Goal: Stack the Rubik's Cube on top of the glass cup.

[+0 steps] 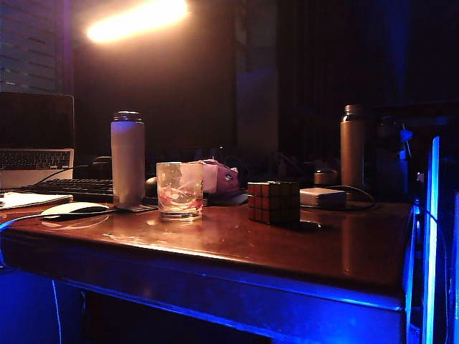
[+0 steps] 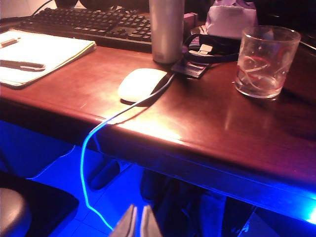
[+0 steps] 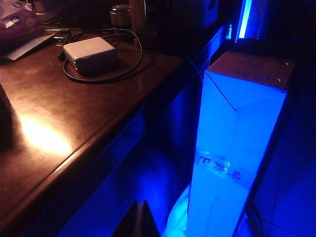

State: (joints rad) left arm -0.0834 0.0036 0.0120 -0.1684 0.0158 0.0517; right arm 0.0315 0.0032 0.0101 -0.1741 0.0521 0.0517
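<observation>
On the glossy dark wooden table (image 1: 237,236) the small Rubik's Cube (image 1: 273,202), black-gridded with red and orange stickers showing, stands just to the 3 o'clock side of the short clear glass cup with reddish-pink swirls (image 1: 179,190) in the exterior view, the two apart with bare wood between them. Neither arm appears in that view.

The left gripper (image 2: 137,223) hangs above the table's level, in front of its near edge, its two pale fingertips pressed close together with only a thin slit between them. From it, the glass cup (image 2: 265,61) sits on the tabletop toward 1 o'clock, well apart. A white computer mouse (image 2: 143,85) with its glowing blue cable lies nearer, at about 12 o'clock, and a tall pale cylindrical bottle (image 2: 167,29) stands beyond it.

The right gripper (image 3: 138,221) is likewise above the table's level, off the table's edge, dark fingertips meeting in a closed point. The cube cannot be made out clearly in its wrist view. A flat white box with a looped dark cable (image 3: 90,52) lies on the table toward 11 o'clock, and a tall blue-lit cardboard box (image 3: 237,143) stands on the floor toward 1 o'clock; printed characters on its face are too blurred to read.
</observation>
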